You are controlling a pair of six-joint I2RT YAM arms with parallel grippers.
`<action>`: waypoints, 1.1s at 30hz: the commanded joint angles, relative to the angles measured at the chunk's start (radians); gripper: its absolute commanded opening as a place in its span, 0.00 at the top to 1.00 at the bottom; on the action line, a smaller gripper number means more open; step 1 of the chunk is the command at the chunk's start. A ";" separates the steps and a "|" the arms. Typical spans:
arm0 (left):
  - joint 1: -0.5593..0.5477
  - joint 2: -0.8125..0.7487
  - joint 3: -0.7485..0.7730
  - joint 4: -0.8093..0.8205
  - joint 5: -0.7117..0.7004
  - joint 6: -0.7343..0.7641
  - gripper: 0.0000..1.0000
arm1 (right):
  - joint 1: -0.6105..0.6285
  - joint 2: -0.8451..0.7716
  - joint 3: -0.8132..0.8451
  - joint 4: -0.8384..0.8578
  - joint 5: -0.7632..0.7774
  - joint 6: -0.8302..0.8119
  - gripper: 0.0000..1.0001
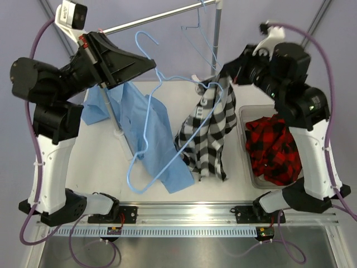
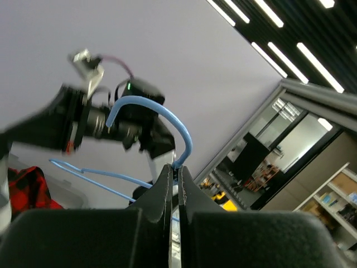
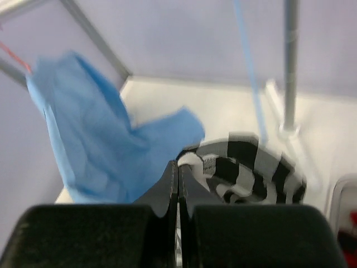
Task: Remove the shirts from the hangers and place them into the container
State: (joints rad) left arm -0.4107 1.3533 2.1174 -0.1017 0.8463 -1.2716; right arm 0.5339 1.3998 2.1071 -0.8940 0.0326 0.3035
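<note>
My left gripper [image 1: 149,63] is raised at the back left, shut on the hook of a light blue hanger [image 1: 179,77], whose wire frame hangs over the table. The hook [image 2: 162,111] curves up out of the closed left gripper [image 2: 178,166]. The plain light blue shirt [image 1: 139,125] hangs from a red hanger at the left. My right gripper [image 1: 226,75] is shut on the top edge of the black-and-white check shirt [image 1: 209,134], which hangs from it; the hanger wire crosses in front of it. The right gripper [image 3: 178,164] pinches the check shirt's [image 3: 251,170] pale fabric. The red-and-black plaid shirt [image 1: 273,148] lies in the container [image 1: 244,134].
A silver rail [image 1: 162,18] on an upright post [image 1: 216,39] stands at the back, with another light blue hanger [image 1: 198,19] hooked on it. The post [image 3: 289,67] rises just beyond the check shirt. The blue shirt [image 3: 95,139] fills the left of the right wrist view.
</note>
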 commanded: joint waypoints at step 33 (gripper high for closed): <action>-0.005 -0.313 -0.688 -0.374 0.059 0.387 1.00 | -0.581 0.189 0.672 1.012 0.084 -0.723 1.00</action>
State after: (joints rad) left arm -0.4114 1.0550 1.4498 -0.5873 0.8635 -0.8223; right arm 0.0643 1.5616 2.7426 0.0128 0.1120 -0.3977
